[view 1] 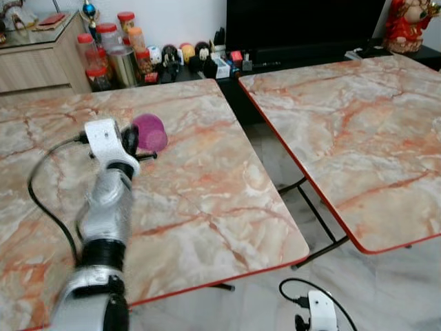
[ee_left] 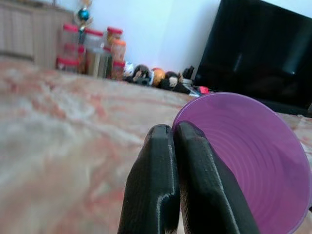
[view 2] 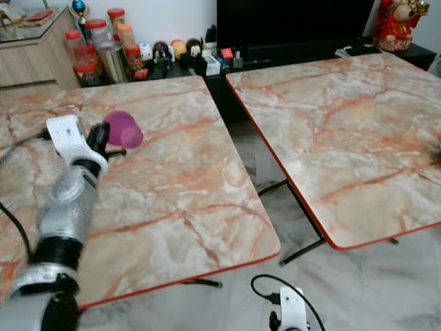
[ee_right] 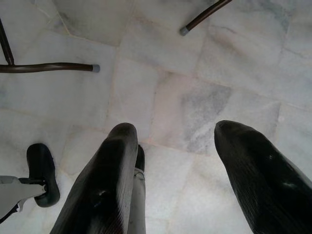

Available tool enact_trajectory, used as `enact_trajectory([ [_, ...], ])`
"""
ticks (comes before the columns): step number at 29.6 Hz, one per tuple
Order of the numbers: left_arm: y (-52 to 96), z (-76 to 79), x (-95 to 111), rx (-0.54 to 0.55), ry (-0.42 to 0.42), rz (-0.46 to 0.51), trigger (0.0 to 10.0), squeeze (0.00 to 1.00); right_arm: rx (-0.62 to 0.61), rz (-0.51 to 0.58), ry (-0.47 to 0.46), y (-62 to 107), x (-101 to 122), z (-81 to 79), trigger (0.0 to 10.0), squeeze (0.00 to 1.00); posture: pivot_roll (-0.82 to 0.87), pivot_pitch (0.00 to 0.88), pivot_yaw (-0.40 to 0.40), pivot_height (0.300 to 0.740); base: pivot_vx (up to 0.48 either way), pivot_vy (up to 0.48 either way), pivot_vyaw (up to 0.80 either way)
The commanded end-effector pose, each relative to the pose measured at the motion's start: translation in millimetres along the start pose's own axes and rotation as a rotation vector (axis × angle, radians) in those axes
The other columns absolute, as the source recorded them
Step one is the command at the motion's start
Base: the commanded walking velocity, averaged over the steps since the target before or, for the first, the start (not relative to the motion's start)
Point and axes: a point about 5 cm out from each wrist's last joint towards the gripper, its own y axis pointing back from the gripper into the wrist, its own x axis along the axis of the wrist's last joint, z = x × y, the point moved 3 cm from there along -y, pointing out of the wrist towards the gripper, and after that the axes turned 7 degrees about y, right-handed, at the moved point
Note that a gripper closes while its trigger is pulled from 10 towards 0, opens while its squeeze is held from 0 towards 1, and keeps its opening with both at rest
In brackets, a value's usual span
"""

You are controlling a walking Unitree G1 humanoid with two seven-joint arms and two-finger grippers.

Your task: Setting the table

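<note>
Two marble tables [view 1: 207, 207] stood on a pale tiled floor [ee_right: 195, 73] (jars behind). Left gripper [ee_left: 173, 141], jaws pressed together, touched the purple cup [view 1: 150, 132] near the table's far edge. Right gripper [ee_right: 178, 146] hung wide.

Left gripper [ee_left: 174, 146]: both black fingers pressed together, pinching the rim of a purple cup [ee_left: 253, 165] lying at 3 o'clock. Marble tabletop [ee_left: 58, 126] beneath. Red-lidded jars [ee_left: 92, 48] at 11 o'clock; dark screen [ee_left: 263, 48] at 1.
</note>
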Motion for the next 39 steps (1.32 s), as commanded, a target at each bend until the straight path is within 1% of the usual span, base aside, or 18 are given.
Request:
enact_trajectory([
  [1, -2.2, 1.1, 11.6, 0.015, -0.021, 0.065, 10.0, 0.0, 0.0, 0.005, -0.007, -0.3, 1.9, 1.4, 10.0, 0.0, 0.0, 0.0, -0.018, 0.74, 0.0, -0.398, 0.0],
  [5, -4.3, 5.8, 14.3, 0.002, -0.049, 0.08, 10.0, 0.0, -0.001, 0.003, -0.003, -0.4, 1.9, 2.1, 10.0, 0.0, 0.0, 0.0, -0.02, 0.74, 0.0, -0.4, 0.0],
  [7, -7.8, 5.1, 20.7, -0.003, -0.067, 0.104, 10.0, 0.0, -0.001, 0.001, 0.0, -0.3, 1.5, 2.8, 10.0, 0.0, 0.0, 0.0, -0.02, 0.74, 0.0, -0.411, 0.0],
  [11, -10.5, 1.2, 27.3, 0.009, -0.073, 0.13, 10.0, 0.0, -0.002, 0.001, 0.003, -0.4, 1.5, 3.3, 10.0, 0.0, -0.01, 0.0, -0.02, 0.74, 0.0, -0.434, 0.0],
  [14, -11.2, 0.3, 28.7, 0.012, -0.082, 0.132, 10.0, 0.0, -0.001, 0.002, 0.008, -0.4, 1.5, 3.6, 10.0, 0.0, -0.01, 0.0, -0.019, 0.74, 0.0, -0.442, 0.0],
  [17, -11.4, 0.5, 29.7, 0.016, -0.087, 0.136, 10.0, 0.0, -0.014, -0.001, 0.036, -0.4, 1.3, 5.2, 10.0, 0.0, -0.01, 0.0, -0.02, 0.74, 0.0, -0.425, 0.0],
  [19, -11.0, 1.5, 29.9, 0.014, -0.086, 0.138, 10.0, 0.0, -0.016, -0.002, 0.041, -0.3, 0.9, 5.4, 10.0, 0.0, 0.0, 0.0, -0.021, 0.74, 0.0, -0.42, 0.58],
  [23, -10.8, 1.8, 30.1, 0.013, -0.086, 0.142, 10.0, 0.0, -0.019, -0.006, 0.017, -0.1, -0.4, 5.7, 10.0, 0.0, 0.0, 0.0, -0.02, 0.74, 0.244, -0.412, 0.0],
  [28, -11.1, 1.8, 30.0, 0.012, -0.087, 0.14, 10.0, 0.0, -0.019, -0.001, 0.038, -0.1, 0.2, 6.4, 10.0, 0.0, -0.01, 0.0, -0.02, 0.74, 0.249, -0.406, 0.0],
  [32, -11.6, 3.4, 29.6, 0.009, -0.09, 0.137, 10.0, 0.0, -0.028, -0.005, 0.047, 0.0, -0.7, 7.8, 10.0, 0.0, -0.01, 0.0, -0.02, 0.74, 0.249, -0.409, 0.8],
  [33, -11.5, 3.9, 29.4, 0.008, -0.09, 0.136, 10.0, 0.0, -0.028, -0.008, 0.037, 0.0, -1.3, 7.9, 10.0, 0.0, -0.01, 0.0, -0.02, 0.74, 0.259, -0.401, 0.75],
  [35, -11.4, 4.7, 28.8, 0.006, -0.09, 0.135, 10.0, 0.0, -0.025, -0.009, 0.027, 0.1, -1.8, 7.7, 10.0, 0.0, -0.01, 0.0, -0.021, 0.74, 0.262, -0.398, 0.0],
  [39, -11.2, 5.6, 28.4, 0.004, -0.093, 0.133, 10.0, 0.0, -0.023, -0.006, 0.042, 0.1, -1.4, 7.7, 10.0, 0.0, -0.01, 0.0, -0.021, 0.74, 0.283, -0.384, 0.0],
])
